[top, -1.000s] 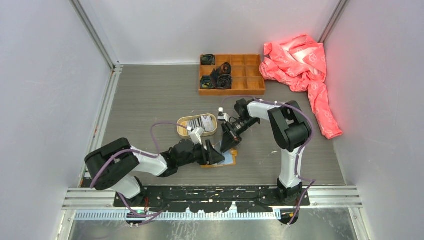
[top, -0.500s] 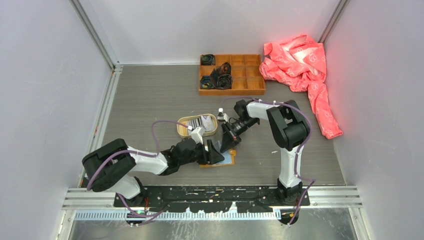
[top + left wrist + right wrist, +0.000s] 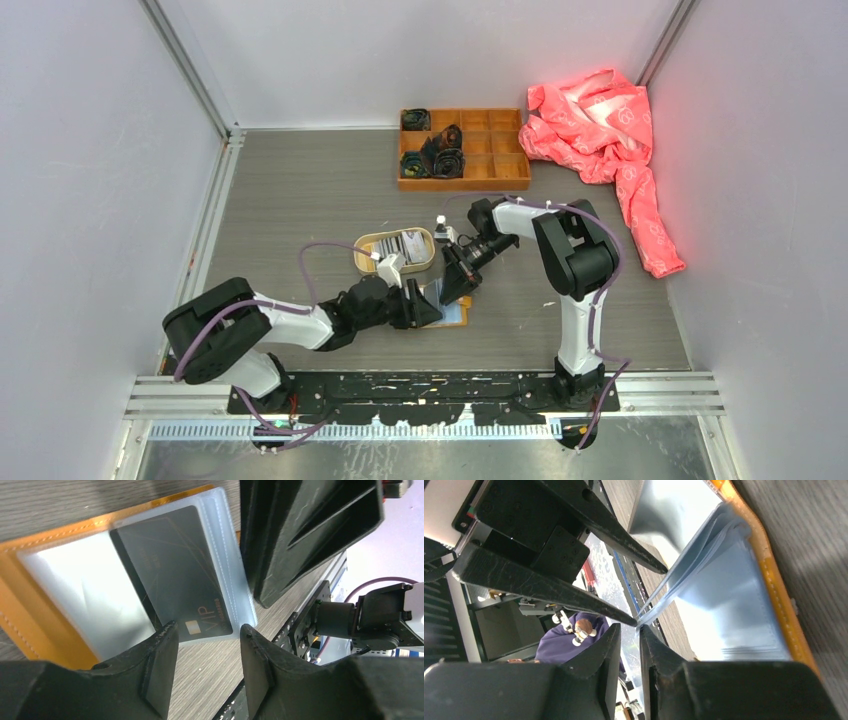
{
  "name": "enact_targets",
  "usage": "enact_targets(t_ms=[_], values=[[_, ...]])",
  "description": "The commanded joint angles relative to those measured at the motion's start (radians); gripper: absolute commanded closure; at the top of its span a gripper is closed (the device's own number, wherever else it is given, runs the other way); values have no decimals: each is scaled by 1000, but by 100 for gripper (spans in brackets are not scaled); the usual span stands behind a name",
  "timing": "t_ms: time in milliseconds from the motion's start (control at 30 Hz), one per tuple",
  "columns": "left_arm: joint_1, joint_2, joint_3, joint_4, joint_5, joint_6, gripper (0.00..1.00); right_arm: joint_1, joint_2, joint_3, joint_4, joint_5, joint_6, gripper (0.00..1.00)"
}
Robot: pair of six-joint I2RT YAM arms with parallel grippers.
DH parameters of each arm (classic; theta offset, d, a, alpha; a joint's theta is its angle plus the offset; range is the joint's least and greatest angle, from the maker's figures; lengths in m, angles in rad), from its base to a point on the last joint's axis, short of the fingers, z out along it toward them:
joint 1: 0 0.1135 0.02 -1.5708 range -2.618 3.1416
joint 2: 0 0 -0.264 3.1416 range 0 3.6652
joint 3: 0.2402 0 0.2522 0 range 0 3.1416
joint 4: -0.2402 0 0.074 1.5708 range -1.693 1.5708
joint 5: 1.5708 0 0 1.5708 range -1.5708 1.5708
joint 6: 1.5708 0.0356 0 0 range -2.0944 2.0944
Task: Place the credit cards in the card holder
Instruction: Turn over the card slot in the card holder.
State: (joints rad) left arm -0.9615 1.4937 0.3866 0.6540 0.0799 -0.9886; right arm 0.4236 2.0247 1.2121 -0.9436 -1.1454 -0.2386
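The card holder [image 3: 452, 316] lies open on the table, with an orange edge [image 3: 15, 610] and clear sleeves [image 3: 724, 595]. A dark credit card marked VIP [image 3: 175, 570] sits in one sleeve. More credit cards [image 3: 402, 244] lie in the oval tray [image 3: 358, 255]. My left gripper [image 3: 207, 630] hovers low at the holder's near edge, open, with the edge of the VIP card's sleeve between its fingers. My right gripper [image 3: 638, 632] stands over the holder's far side, its jaws a narrow slit apart. The lifted sleeves' edge touches the tip of one of its fingers [image 3: 649, 645]. The two grippers nearly meet [image 3: 440, 298].
An orange wooden compartment box [image 3: 463, 148] with dark rolled items stands at the back. A pink cloth [image 3: 600, 125] is heaped at the back right. Grey walls enclose the table on three sides, and the arms' base rail [image 3: 420, 392] runs along the near edge.
My left gripper has drawn back a little to the left and its jaws have narrowed. My right gripper has stayed over the holder.
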Motion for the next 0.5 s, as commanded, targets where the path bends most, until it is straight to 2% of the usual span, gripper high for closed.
enact_targets(t_ms=[0, 467], values=[[12, -29, -26, 69, 7, -7, 52, 3, -16, 33, -24, 16, -31, 73], [39, -62, -63, 75, 13, -10, 54, 4, -164, -20, 130, 278, 13, 73]])
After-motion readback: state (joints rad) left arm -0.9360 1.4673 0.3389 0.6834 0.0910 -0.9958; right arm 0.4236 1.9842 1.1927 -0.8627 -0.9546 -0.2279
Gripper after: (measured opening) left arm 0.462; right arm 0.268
